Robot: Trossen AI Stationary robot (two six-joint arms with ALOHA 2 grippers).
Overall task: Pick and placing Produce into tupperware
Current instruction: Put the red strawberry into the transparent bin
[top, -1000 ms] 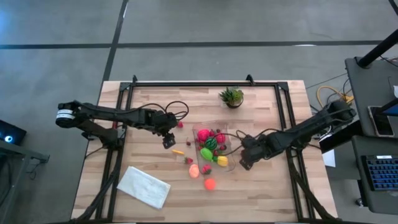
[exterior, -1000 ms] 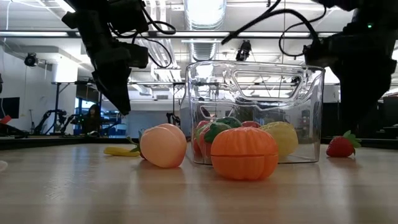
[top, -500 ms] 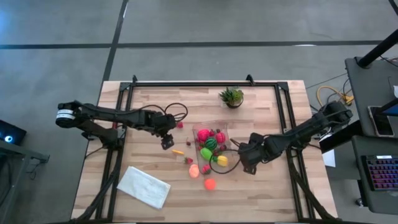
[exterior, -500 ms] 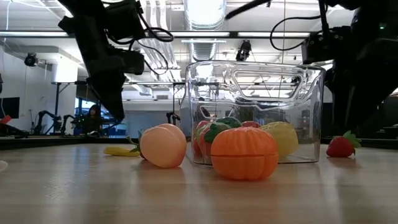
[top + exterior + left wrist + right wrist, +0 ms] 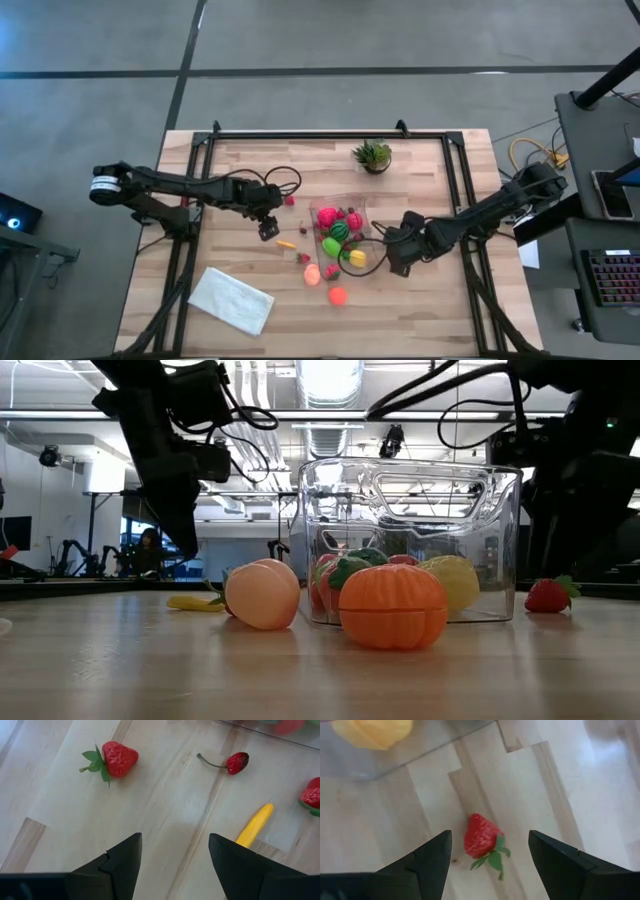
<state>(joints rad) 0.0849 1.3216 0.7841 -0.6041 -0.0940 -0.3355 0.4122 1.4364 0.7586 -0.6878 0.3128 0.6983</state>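
2 grippers gape: right gripper [image 5: 487,865] above a strawberry [image 5: 481,841], tupperware [image 5: 395,750] apparently cut off beyond.

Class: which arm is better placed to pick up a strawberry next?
Right. The right gripper is open with a strawberry between its fingers; the left gripper is open over bare wood.

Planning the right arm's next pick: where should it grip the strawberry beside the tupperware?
Judging by its pose, grip the strawberry across its red body from above. It lies on its side, leaves at one end, already between the right tool's open fingers.
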